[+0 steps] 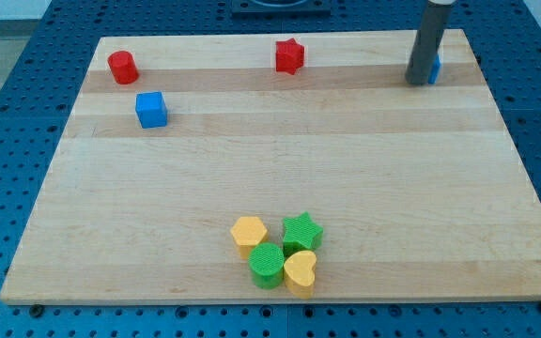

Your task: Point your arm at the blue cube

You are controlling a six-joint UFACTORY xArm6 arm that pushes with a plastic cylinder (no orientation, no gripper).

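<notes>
The blue cube (pixel 151 109) sits on the wooden board at the view's upper left. My tip (pixel 415 83) rests on the board at the view's upper right, far to the right of the blue cube. The rod stands in front of a second blue block (pixel 434 69), which is mostly hidden behind it, so its shape cannot be made out; the tip looks to touch it.
A red cylinder (pixel 122 67) lies above-left of the blue cube. A red star (pixel 289 56) lies at top centre. At bottom centre cluster a yellow hexagon (pixel 248 232), a green star (pixel 302 230), a green cylinder (pixel 268 265) and a yellow heart (pixel 300 269). The board (pixel 364 188) is bordered by blue pegboard.
</notes>
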